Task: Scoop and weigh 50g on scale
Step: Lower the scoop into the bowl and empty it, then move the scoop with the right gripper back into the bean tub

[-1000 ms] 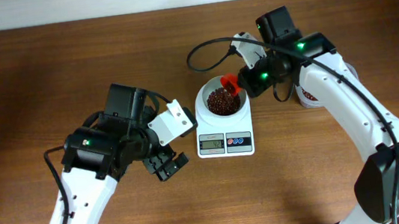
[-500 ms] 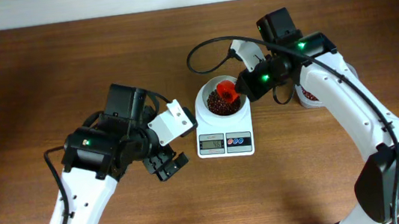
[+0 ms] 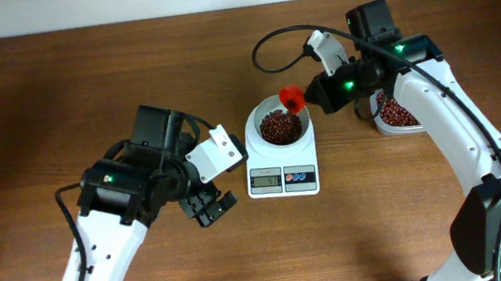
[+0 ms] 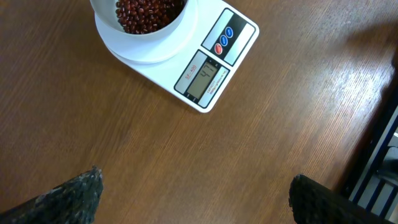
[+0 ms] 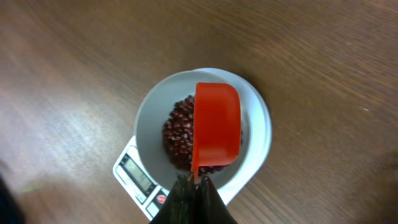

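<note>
the white bowl (image 3: 255, 129) on the scale (image 3: 282, 180) holds a low heap of dark red-brown beans (image 3: 278, 128), near the middle of the bench (image 3: 55, 87). a tub (image 3: 397, 118) with more beans sits just right of the scale, partly under the right arm; only the overhead view shows it.

the right pincer (image 3: 314, 95) is pressed together on the handle of an orange-red scoop (image 3: 292, 98) held over the bowl's far-right rim. the right wrist view shows that pinch close up, the scoop (image 5: 216, 130) lying above the beans (image 5: 179, 138).

the left pincer (image 3: 209, 205) is spread wide over bare bench left of the scale, pinching nothing. its wrist view misses the scoop but shows the display (image 4: 202, 78) nearest, digits unreadable.
</note>
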`<action>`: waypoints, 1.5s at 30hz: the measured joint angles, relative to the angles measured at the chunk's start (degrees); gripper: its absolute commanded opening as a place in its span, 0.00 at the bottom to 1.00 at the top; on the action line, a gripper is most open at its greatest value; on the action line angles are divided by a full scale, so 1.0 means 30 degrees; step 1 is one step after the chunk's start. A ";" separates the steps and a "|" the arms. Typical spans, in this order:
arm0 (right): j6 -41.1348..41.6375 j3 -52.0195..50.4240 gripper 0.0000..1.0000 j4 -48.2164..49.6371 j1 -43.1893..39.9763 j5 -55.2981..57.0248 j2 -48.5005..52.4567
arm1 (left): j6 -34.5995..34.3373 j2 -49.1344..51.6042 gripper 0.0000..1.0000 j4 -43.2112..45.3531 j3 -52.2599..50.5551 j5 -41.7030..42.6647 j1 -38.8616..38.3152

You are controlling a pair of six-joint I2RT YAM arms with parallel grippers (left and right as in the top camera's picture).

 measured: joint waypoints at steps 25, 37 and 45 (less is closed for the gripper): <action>-0.0153 -0.0561 0.04 -0.0386 0.3330 0.3424 0.0903 | -0.0007 0.0000 0.99 0.0000 0.0000 -0.0007 0.0000; 0.1428 -0.0561 0.04 -0.0546 -0.0605 -0.4000 0.0903 | 0.0000 0.0000 0.99 0.0000 0.0000 -0.0007 0.0000; 0.1129 -0.0561 0.04 -0.1224 -0.1231 -0.5238 0.0903 | -0.0007 0.0007 0.99 0.0000 0.0000 -0.0007 0.0000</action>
